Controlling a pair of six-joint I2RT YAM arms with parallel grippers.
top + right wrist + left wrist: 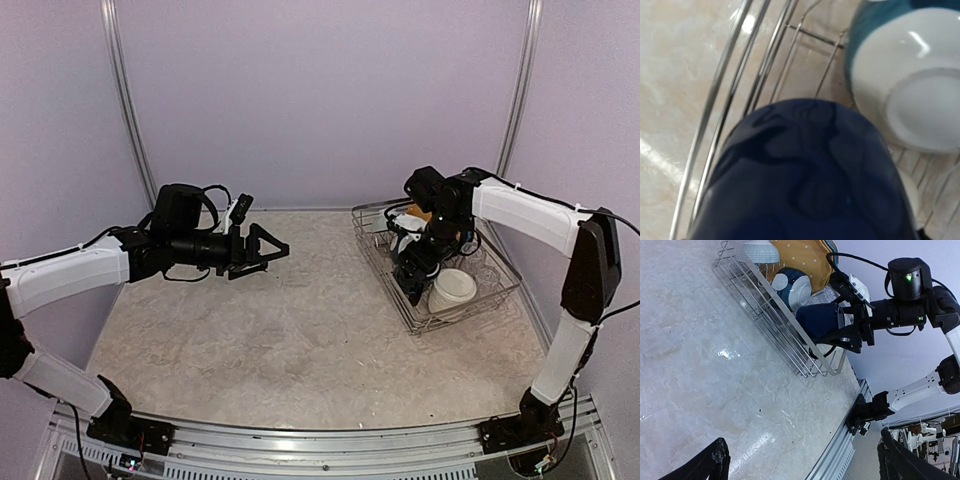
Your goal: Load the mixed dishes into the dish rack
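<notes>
The silver wire dish rack (420,328) stands at the right of the table. My right gripper (418,268) is shut on the dark blue mug (408,286) and holds it low over the rack's near-left side. The mug fills the right wrist view (805,175) and hides the fingers. In the left wrist view the mug (817,320) hangs just inside the rack wall (770,315). A cream mug (452,290), a yellow dotted plate (800,260), a ribbed grey-teal cup (760,251) and a teal cup with a white base (910,90) sit in the rack. My left gripper (275,250) is open, empty and raised over the table's left-middle.
The rack's double rim wires (727,95) run just left of the mug. The marbled tabletop (715,380) stretches between the left gripper and the rack. A metal rail (840,455) edges the near side. Purple walls close the back and sides.
</notes>
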